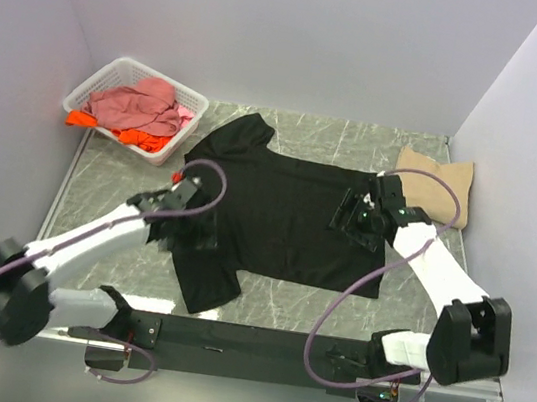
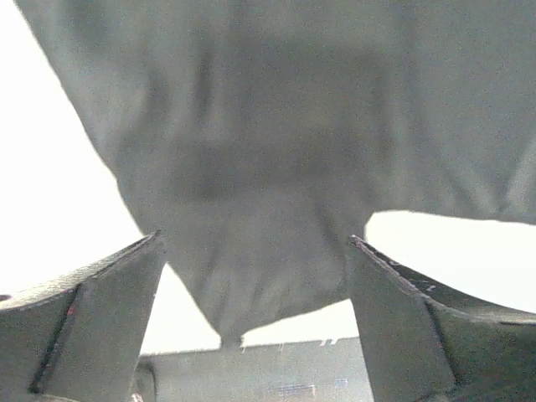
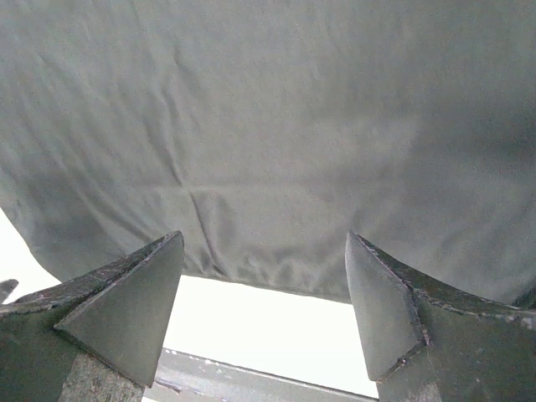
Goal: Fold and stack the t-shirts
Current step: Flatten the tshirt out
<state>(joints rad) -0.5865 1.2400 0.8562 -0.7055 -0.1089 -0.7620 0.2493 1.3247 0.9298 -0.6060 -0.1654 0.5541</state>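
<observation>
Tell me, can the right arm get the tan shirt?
Probably yes. The tan shirt lies close beside the right tool, with nothing between them, and that tool is open and empty over the black shirt.

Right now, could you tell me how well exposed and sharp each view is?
Top external: even light and sharp, though the black t-shirt reads as a flat dark mass with few folds visible. Left wrist: the shirt is washed to grey and soft, and the table beside it is blown out white. Right wrist: crisper wrinkles, same white glare below the cloth edge.
</observation>
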